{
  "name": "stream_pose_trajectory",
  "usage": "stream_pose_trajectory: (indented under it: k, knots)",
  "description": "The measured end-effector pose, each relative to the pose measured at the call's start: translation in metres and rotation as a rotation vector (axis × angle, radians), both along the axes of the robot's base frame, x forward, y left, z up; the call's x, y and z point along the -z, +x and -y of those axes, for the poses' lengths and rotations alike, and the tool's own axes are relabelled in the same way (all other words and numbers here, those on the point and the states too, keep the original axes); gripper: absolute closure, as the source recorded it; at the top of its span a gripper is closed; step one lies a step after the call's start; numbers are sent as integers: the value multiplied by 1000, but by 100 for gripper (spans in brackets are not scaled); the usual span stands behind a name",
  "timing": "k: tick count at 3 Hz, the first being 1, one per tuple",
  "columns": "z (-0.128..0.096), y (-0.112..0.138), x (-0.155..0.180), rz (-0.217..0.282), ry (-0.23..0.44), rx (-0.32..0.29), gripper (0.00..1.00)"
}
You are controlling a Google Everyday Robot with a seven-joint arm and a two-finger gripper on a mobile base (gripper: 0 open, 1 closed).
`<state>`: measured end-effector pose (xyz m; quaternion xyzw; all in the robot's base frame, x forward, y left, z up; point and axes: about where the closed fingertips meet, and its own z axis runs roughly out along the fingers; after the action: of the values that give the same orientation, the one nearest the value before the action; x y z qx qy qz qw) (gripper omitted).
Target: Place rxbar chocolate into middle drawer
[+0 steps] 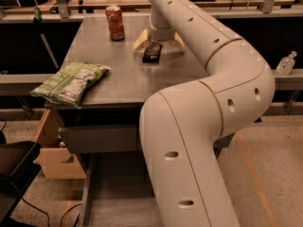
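Lying flat on the worktop point(124, 82) just beneath the tool point(159, 47), whose fingers point(140, 41) are spread wide to either side, the rxbar chocolate point(152, 54) is judged light, thin, bendable and slick-wrapped, and is best pinched across its narrow width at mid-length.

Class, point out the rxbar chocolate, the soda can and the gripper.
rxbar chocolate point(152, 54): camera view, middle of its black wrapper.
soda can point(115, 23): camera view, its red side.
gripper point(159, 45): camera view, between its open fingers, over the rxbar chocolate.
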<state>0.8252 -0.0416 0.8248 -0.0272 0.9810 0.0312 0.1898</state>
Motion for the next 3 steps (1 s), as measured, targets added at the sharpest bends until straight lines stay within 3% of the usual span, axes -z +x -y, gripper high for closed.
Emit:
stream_pose_trajectory:
  k: [1, 3]
  knots:
    - [-14, -5, 11, -28, -2, -44, 17]
    - [-19, -8, 5, -43, -14, -63, 65]
